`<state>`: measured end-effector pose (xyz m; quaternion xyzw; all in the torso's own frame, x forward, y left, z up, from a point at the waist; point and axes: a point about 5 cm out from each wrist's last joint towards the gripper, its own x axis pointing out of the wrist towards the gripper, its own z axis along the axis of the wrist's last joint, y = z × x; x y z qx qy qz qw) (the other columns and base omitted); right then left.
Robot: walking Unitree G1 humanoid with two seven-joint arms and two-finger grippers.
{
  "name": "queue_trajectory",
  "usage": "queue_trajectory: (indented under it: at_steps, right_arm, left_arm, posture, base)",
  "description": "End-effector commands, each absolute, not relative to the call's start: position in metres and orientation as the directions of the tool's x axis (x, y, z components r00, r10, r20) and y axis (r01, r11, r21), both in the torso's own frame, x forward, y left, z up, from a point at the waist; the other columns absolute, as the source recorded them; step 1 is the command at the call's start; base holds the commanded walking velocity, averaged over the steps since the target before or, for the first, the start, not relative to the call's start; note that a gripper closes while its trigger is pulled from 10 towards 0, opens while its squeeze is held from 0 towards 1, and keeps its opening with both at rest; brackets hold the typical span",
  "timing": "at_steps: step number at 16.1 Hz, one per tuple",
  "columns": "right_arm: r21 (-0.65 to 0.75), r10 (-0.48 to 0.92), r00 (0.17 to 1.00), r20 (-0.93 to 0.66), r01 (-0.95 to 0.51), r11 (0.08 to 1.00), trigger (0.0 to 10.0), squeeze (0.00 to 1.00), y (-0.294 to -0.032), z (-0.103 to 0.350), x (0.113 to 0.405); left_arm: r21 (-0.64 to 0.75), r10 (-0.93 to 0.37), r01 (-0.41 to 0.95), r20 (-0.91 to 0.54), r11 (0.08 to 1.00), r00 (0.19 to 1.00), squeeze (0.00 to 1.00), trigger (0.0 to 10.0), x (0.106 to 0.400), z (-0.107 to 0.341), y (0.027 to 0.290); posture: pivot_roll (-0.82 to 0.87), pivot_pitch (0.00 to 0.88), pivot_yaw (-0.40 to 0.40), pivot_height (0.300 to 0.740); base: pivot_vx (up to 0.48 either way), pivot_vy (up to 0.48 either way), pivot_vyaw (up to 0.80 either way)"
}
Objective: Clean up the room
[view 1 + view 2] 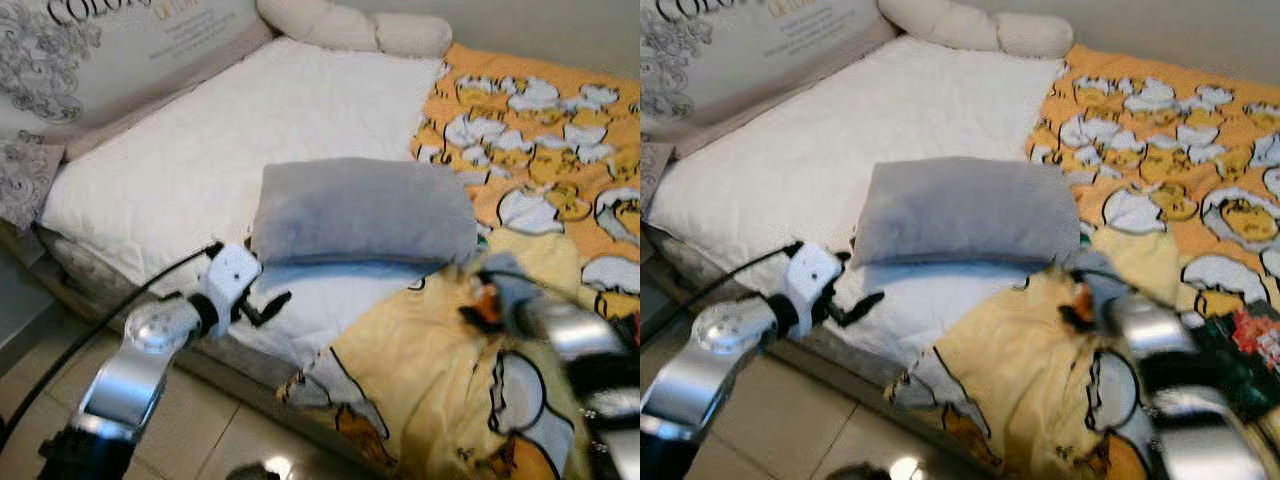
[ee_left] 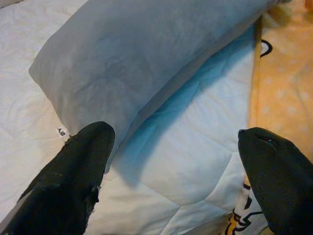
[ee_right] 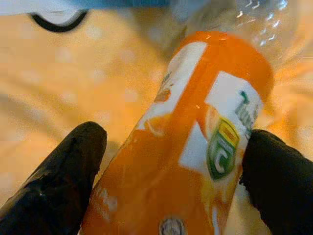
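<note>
An orange drink bottle (image 3: 186, 147) with a clear neck and an orange-and-white label is held over the yellow blanket (image 1: 420, 370). My right gripper (image 3: 173, 147) is closed on it, one black finger (image 3: 63, 181) on each side of the bottle's body. In the eye views the right arm is blurred and the bottle is a small orange spot (image 1: 487, 303) at the gripper's tip. My left gripper (image 1: 268, 305) is open and holds nothing. It hovers at the bed's near edge, just below the grey pillow (image 1: 365, 210). The pillow's corner (image 2: 122, 73) lies right ahead of it.
The white quilted mattress (image 1: 250, 110) carries a cream bolster (image 1: 350, 25) at its far end. An orange duck-print sheet (image 1: 540, 130) covers the right side. A printed board (image 1: 100, 50) leans at the back left. Tiled floor (image 1: 200, 420) lies below.
</note>
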<state>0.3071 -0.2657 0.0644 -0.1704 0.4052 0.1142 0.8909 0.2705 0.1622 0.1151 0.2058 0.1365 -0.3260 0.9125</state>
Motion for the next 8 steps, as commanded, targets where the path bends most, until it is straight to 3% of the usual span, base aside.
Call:
queue_trajectory:
  at_steps: [1,5,8]
  right_arm:
    - [-0.198,0.125,0.645,-0.754,-0.405,0.892,10.0,1.0,-0.261,0.074,0.309]
    - [-0.125,0.267,0.637,-0.723,-0.5,0.857,10.0,1.0,-0.246,0.093,0.304]
    - [-0.146,0.225,0.655,-0.721,-0.462,0.875,10.0,1.0,-0.244,0.092,0.307]
  left_arm:
    - [0.291,-0.548,0.663,-0.389,0.69,0.741,0.0,10.0,0.271,0.115,0.162]
    - [0.289,-0.562,0.679,-0.394,0.675,0.727,0.0,10.0,0.272,0.115,0.16]
    - [0.291,-0.565,0.683,-0.397,0.67,0.723,0.0,10.0,0.272,0.115,0.16]
  posture:
    - [-0.06,0.0,0.029,0.74]
    - [-0.06,0.0,0.038,0.74]
    - [-0.06,0.0,0.038,0.74]
  base:
    - [0.0,0.0,0.0]
    - [0.0,0.0,0.0]
    - [0.0,0.0,0.0]
